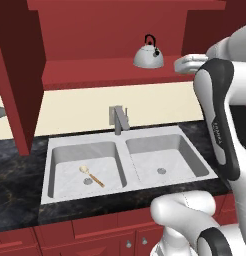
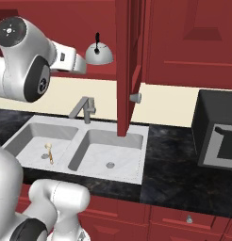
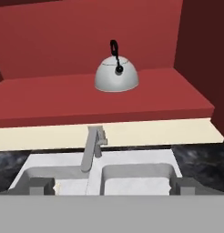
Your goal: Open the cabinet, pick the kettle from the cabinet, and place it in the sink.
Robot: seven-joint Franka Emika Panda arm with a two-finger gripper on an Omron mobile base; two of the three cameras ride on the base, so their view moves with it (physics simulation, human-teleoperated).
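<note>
The cabinet stands open above the counter, its left door [image 1: 15, 75] and right door [image 2: 129, 61] swung out. On its red shelf [image 1: 95, 72] sits the silver-grey kettle [image 1: 148, 56] [image 2: 99, 54] [image 3: 116, 75], upright, black handle arched on top. My gripper [image 3: 111, 186] is open with nothing between its fingertips [image 3: 38, 185]. It faces the kettle from in front of the shelf, at a distance. My hand [image 1: 187, 63] hangs just right of the kettle in the left base view. Below lies the light grey double-basin sink [image 1: 122, 142] [image 2: 80, 134] [image 3: 93, 175].
A wooden-handled spoon [image 1: 91, 176] [image 2: 49, 153] lies in the left basin. The square grey faucet [image 1: 118, 119] [image 2: 84, 109] rises behind the sink. A dark microwave [image 2: 217, 134] stands on the black counter [image 1: 17, 175] at right. Red drawer fronts [image 2: 184, 219] run below.
</note>
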